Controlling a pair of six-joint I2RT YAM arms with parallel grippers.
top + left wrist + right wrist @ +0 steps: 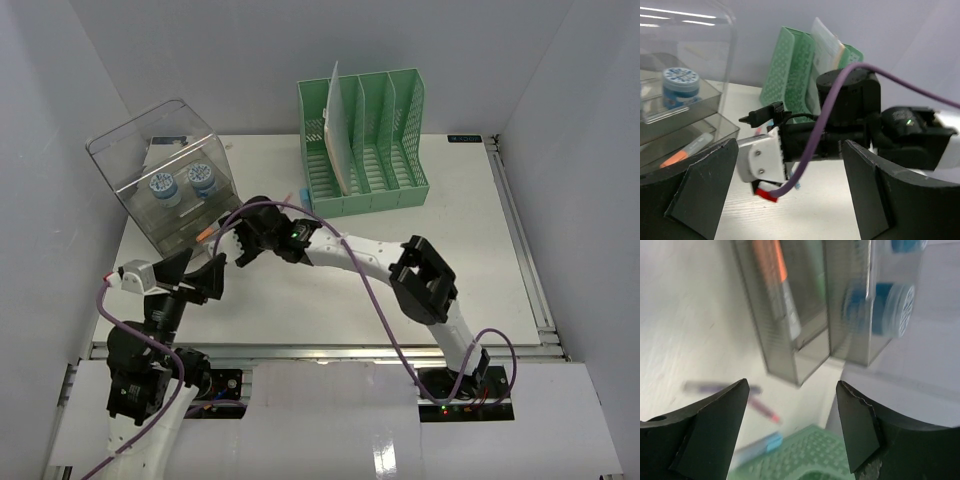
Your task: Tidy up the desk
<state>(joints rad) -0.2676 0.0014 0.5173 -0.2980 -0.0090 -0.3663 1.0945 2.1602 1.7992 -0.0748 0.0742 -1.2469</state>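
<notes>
The desk [470, 230] is a white tabletop. My right gripper [244, 246] is open and empty, low over the desk just in front of the clear plastic box [165, 160]. In the right wrist view its jaws [792, 385] stand wide apart, facing the box's lower drawers [805, 315]. An orange pen [205, 233] lies in the lowest drawer and shows in both wrist views [771, 260] [687, 150]. My left gripper [200, 272] is open and empty, near the front left, pointing at the right wrist [840, 130].
Two blue-lidded jars [182, 183] stand in the box. A green file rack [365, 150] with papers stands at the back. A pink-tipped pen [755, 405] and a blue-capped pen [757, 447] lie on the desk beside the rack. A purple cable [375, 300] loops over the right arm.
</notes>
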